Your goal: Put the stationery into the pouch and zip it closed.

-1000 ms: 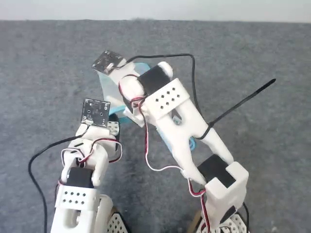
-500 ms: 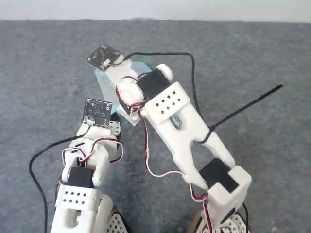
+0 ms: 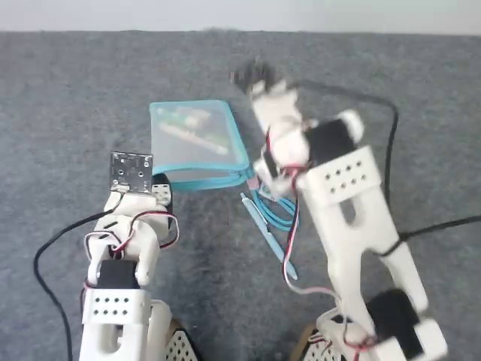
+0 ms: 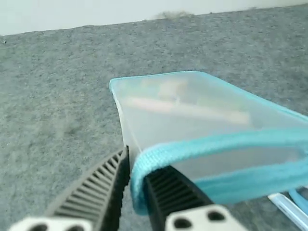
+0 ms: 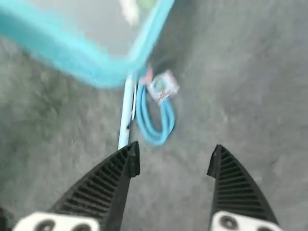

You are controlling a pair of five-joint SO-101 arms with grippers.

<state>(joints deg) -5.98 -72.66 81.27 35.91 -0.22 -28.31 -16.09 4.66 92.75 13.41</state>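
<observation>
desk: grey, short-pile felt weave all over, with a pale wall strip along 12 o'clock in the high view.
pouch: held up off the desk at its near end, at about 11 o'clock from the desk's middle. It is a frosted plastic rectangle edged in woven teal tape.
inside the pouch: a long pale stick and a small green-and-white piece sit up at the 12 o'clock end. Any print on them is too small to read.
left arm: up from 7 o'clock, a white plastic shell with loose red, white and black wires.
left tool: pinched tight on the teal tape at the pouch's 7 o'clock corner, with ribbed black pads on either side.
right arm: in from 5 o'clock, stretching toward 1 o'clock, its tip blurred.
right tool: spread wide and holding nothing, over the bare desk.
pen: slim and pale blue, outside the pouch, running from the pouch's 4 o'clock corner toward 5 o'clock.
cord: a blue loop just beside the pen, with a small square tag at its pouch end.
left wrist view adds: two bands of tape drawing apart from the gripped corner, so the mouth looks open.
right wrist view adds: the tag and loop up close, ahead of the spread fingers.
</observation>
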